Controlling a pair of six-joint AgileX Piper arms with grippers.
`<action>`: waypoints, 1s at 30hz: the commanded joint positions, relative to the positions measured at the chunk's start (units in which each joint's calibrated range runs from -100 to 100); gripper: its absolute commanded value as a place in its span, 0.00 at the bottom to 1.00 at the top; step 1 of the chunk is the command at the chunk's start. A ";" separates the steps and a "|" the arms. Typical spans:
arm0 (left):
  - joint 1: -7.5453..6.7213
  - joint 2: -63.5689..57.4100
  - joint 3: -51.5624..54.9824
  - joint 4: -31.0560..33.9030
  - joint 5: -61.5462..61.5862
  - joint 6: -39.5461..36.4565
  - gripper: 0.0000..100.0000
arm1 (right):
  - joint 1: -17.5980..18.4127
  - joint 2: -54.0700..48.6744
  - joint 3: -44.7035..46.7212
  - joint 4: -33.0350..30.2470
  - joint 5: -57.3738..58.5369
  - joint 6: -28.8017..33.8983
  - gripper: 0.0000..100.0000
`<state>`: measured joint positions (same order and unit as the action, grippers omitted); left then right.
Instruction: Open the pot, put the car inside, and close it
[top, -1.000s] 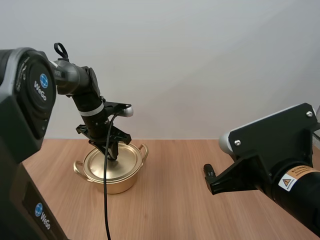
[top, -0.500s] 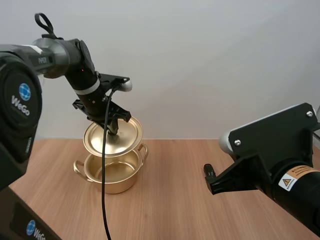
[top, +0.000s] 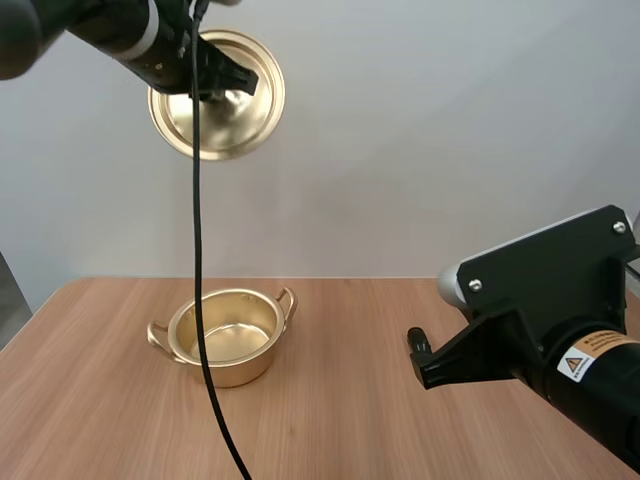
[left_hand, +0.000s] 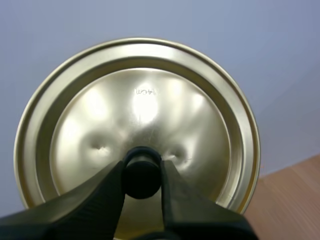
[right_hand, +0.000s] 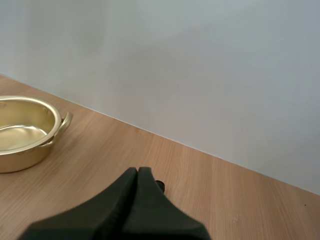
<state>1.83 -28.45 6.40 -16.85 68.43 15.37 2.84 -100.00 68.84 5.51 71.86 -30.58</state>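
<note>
The pot (top: 235, 372) stands open on the bench (top: 350, 420), left of centre, with a handle out to each side. The lid (left_hand: 140, 100) hangs high above it, tipped nearly on edge, its black knob (left_hand: 142, 171) pinched between the fingers of the left end effector (top: 222, 86). The right end effector (right_hand: 137, 174) has its fingers pressed together on nothing, well above the bench and well apart from the pot.

wall (top: 450, 130): plain, pale grey | table (top: 350, 400): light wood grain, meets wall | light: even
</note>
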 joint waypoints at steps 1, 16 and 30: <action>-0.01 -3.42 -0.52 -0.34 -8.99 -0.06 0.00 | -0.04 0.00 -0.03 0.05 0.04 -0.01 0.00; -0.01 -15.50 -5.09 -2.15 -41.09 -3.07 0.00 | -0.04 0.00 -0.03 -0.25 0.04 -0.01 0.00; -0.01 -15.39 -16.61 -2.15 -34.49 -4.86 0.00 | -2.14 7.76 7.83 -1.14 -23.92 -3.40 0.00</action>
<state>1.83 -43.89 -10.18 -19.03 32.88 10.52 0.89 -94.84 76.91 4.31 51.09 -33.14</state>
